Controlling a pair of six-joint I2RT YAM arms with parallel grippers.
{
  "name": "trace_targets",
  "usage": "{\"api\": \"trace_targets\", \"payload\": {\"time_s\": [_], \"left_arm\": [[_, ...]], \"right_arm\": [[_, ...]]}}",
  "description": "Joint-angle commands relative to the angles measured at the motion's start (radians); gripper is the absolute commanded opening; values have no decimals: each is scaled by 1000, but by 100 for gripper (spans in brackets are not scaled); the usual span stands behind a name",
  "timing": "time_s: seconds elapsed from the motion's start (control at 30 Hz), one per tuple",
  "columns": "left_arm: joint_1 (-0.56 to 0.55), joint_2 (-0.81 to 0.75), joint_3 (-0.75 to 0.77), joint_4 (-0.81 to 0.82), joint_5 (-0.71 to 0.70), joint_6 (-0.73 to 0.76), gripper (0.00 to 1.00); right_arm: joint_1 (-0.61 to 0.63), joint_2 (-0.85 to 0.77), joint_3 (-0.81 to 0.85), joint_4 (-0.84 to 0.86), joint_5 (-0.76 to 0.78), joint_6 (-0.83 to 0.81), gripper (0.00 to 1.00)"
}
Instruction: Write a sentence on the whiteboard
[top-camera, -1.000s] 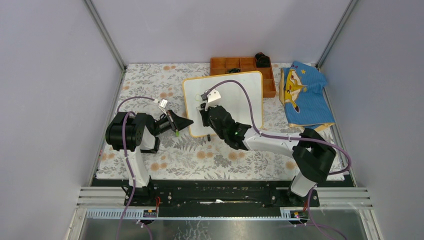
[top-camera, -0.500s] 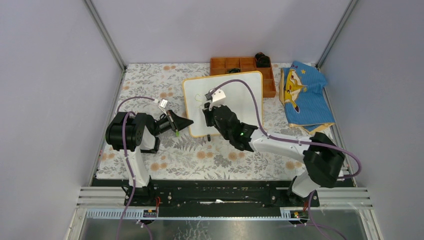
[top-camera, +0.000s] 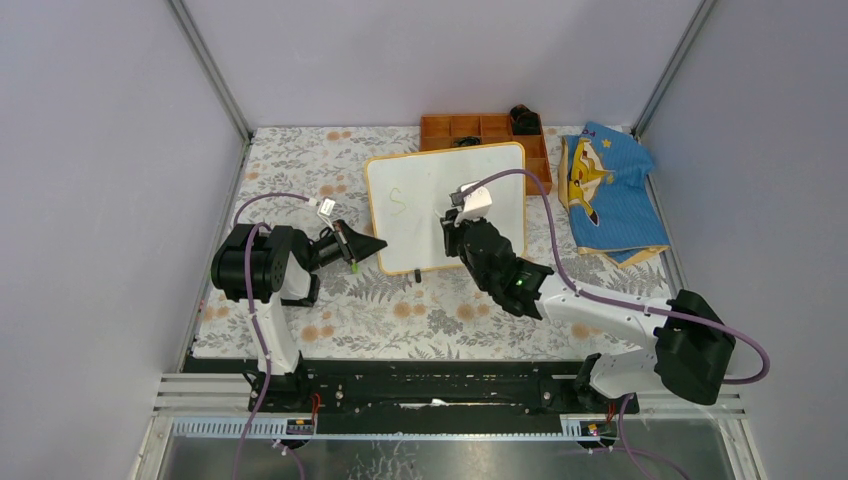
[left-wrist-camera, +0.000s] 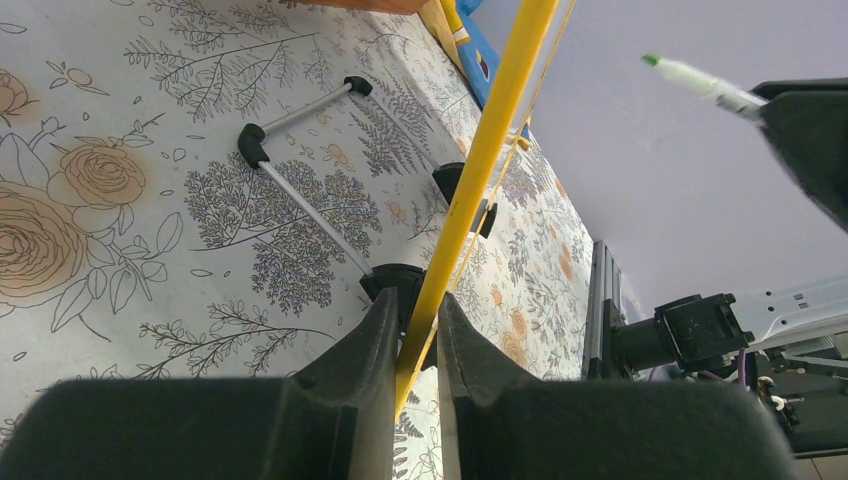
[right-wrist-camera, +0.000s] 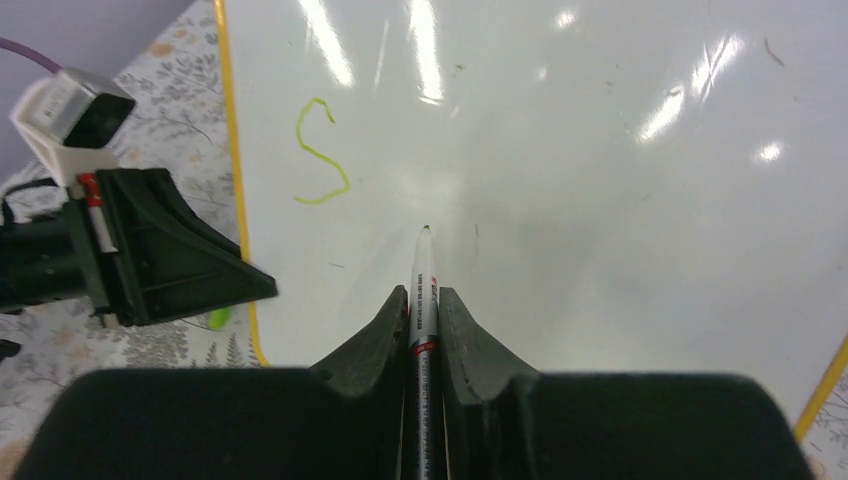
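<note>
**Right arm holds the marker over the board, left arm clamps the board's edge**

Your right gripper (right-wrist-camera: 422, 300) is closed narrowly on a thin white marker with a green tip (right-wrist-camera: 423, 262). The marker lies straight between the two black fingers and points forward. Its tip is held clear of the white surface, near the middle of the board, and the left wrist view shows that it does not touch.

Your left gripper (left-wrist-camera: 415, 300) is also almost closed. It pinches the thin yellow-orange frame on the left edge of the small rectangular whiteboard with rounded corners (top-camera: 500, 180).

The whiteboard lies in the middle of the table on the floral tablecloth (top-camera: 300, 160), between the two grippers. In the left wrist view you see it raised on a grey wire stand with black feet (left-wrist-camera: 300, 205).

Only one yellow-green letter S (right-wrist-camera: 320, 155) is written on the board, near its left edge and well apart from the marker tip.

Behind the board stands an orange compartment tray (top-camera: 480, 128). A blue cloth with a cartoon picture (top-camera: 610, 190) lies to the right of it.
</note>
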Motion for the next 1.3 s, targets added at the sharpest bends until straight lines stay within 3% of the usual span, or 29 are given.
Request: {"api": "trace_targets", "payload": {"time_s": [0.0, 0.6, 1.27], "left_arm": [[-1, 26, -13, 30, -66, 17, 0], [-2, 20, -14, 16, -70, 28, 0], [-1, 22, -12, 16, -67, 27, 0]], "right_arm": [[-13, -10, -24, 27, 29, 16, 0], [-14, 28, -15, 107, -124, -25, 0], [-13, 170, 127, 168, -118, -52, 0]]}}
